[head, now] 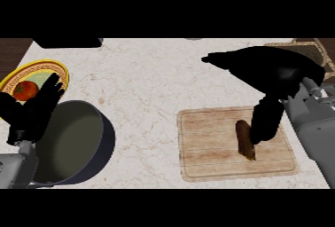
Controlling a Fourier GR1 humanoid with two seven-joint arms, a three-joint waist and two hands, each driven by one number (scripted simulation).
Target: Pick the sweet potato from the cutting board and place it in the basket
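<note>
Right black hand (pixel 267 119) hangs over the pale wooden cutting board (pixel 216 155), can't tell if it's gripping, thumb hiding part of the brown oblong sweet potato (pixel 245 142) underneath.

Pale grained wood cutting board (pixel 209 166), veined marble-look counter (pixel 150 80), matt dark metal pan (pixel 98 146)

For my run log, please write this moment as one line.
right hand: open, thumb down beside sweet potato | sweet potato: on cutting board | left hand: resting open, view's left | basket: top right corner
</note>
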